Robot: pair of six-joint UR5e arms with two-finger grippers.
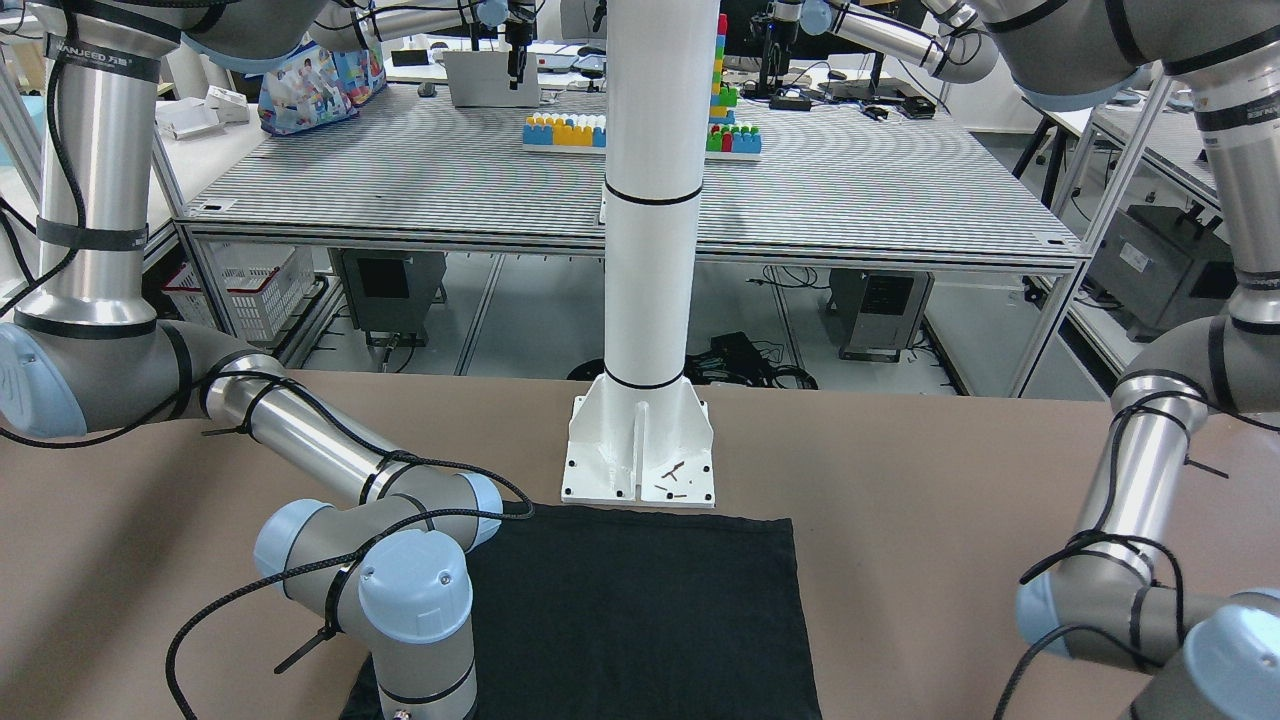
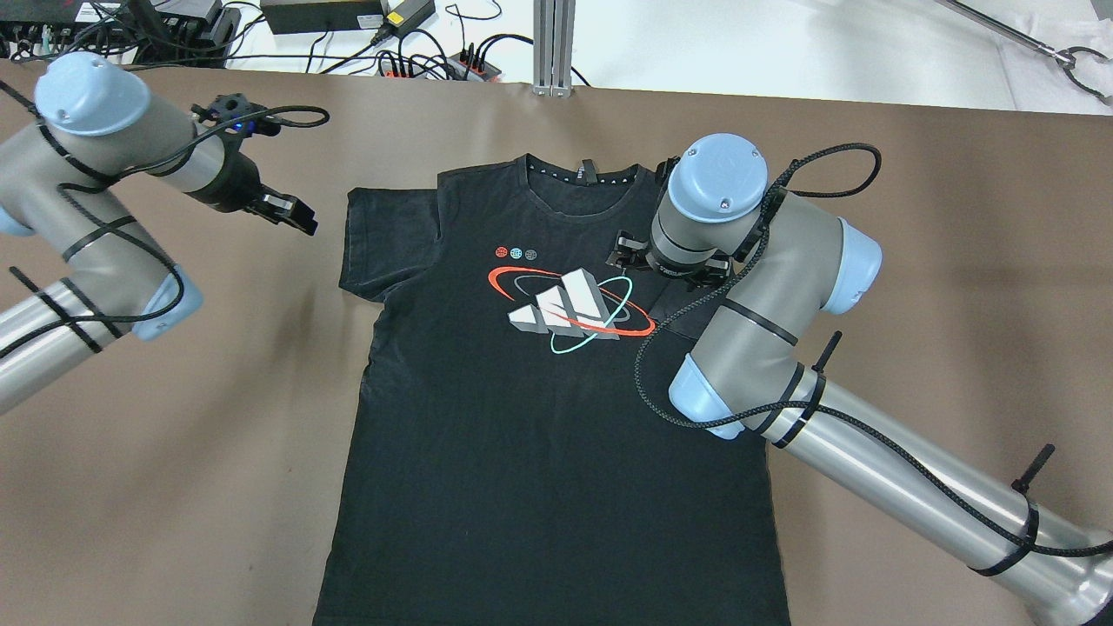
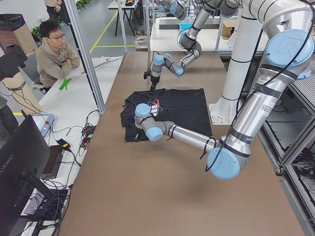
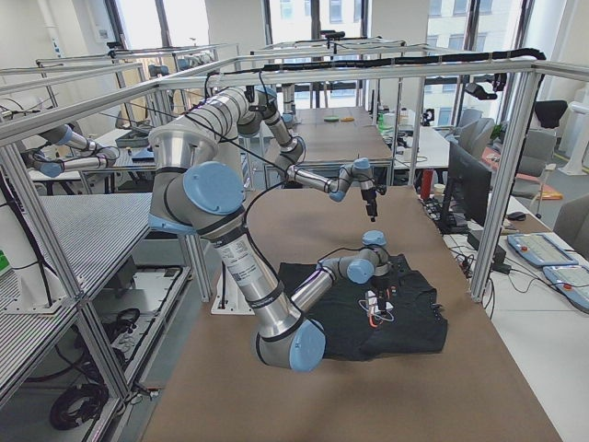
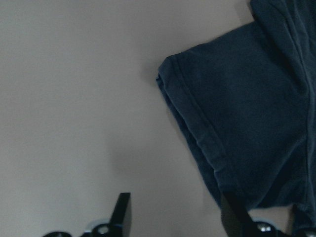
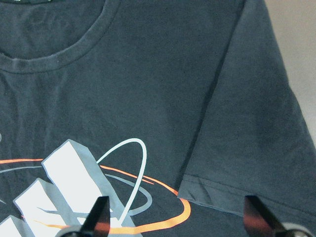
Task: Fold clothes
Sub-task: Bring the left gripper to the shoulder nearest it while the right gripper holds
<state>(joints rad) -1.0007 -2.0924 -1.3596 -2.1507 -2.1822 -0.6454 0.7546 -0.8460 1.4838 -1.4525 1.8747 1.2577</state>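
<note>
A black T-shirt (image 2: 522,452) with a white, red and teal chest print lies flat on the brown table, collar away from the robot. It also shows in the front-facing view (image 1: 640,610). Its right sleeve (image 6: 247,138) is folded inward onto the chest. My right gripper (image 6: 177,217) hovers open and empty just above that sleeve's hem; in the overhead view the right gripper (image 2: 648,261) is mostly hidden under its wrist. My left gripper (image 2: 287,213) is open and empty over bare table, just left of the left sleeve (image 5: 247,123).
The white post's base (image 1: 640,450) stands at the shirt's hem on the robot's side. Cables and power strips (image 2: 417,61) lie past the table's far edge. An operator (image 3: 54,54) sits beyond that edge. Bare brown table (image 2: 956,278) lies on both sides of the shirt.
</note>
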